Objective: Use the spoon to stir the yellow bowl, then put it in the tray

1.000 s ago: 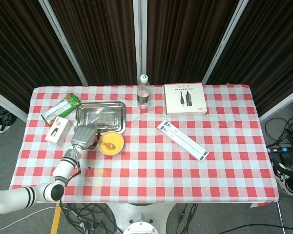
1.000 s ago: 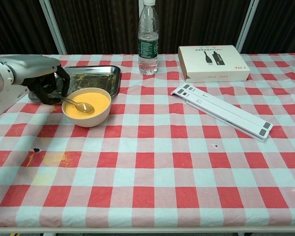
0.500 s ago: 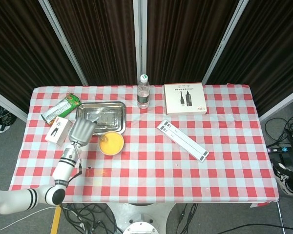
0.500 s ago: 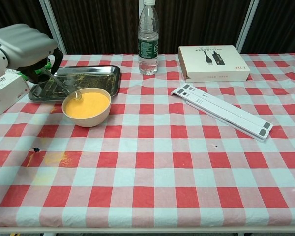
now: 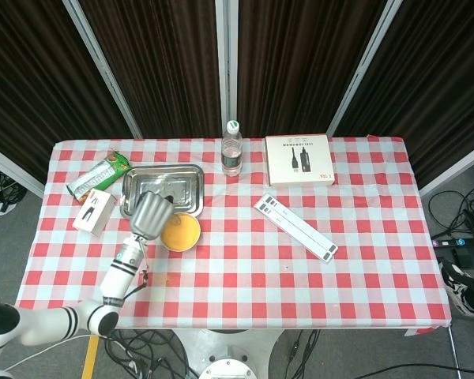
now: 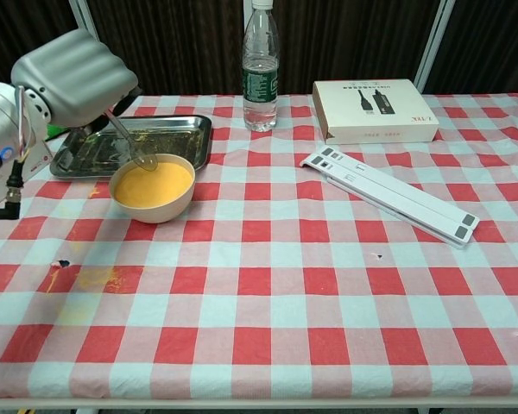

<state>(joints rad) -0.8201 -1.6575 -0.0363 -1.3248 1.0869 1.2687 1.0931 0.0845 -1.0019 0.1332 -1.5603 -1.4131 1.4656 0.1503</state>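
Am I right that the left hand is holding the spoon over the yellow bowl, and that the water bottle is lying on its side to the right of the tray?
Not quite. The left hand does hold the spoon over the yellow bowl, but the water bottle stands upright to the right of the tray, not on its side. The chest view shows this.

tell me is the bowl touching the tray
Cannot tell. In the chest view the bowl rim overlaps the tray front edge; in the head view the left hand hides that side.
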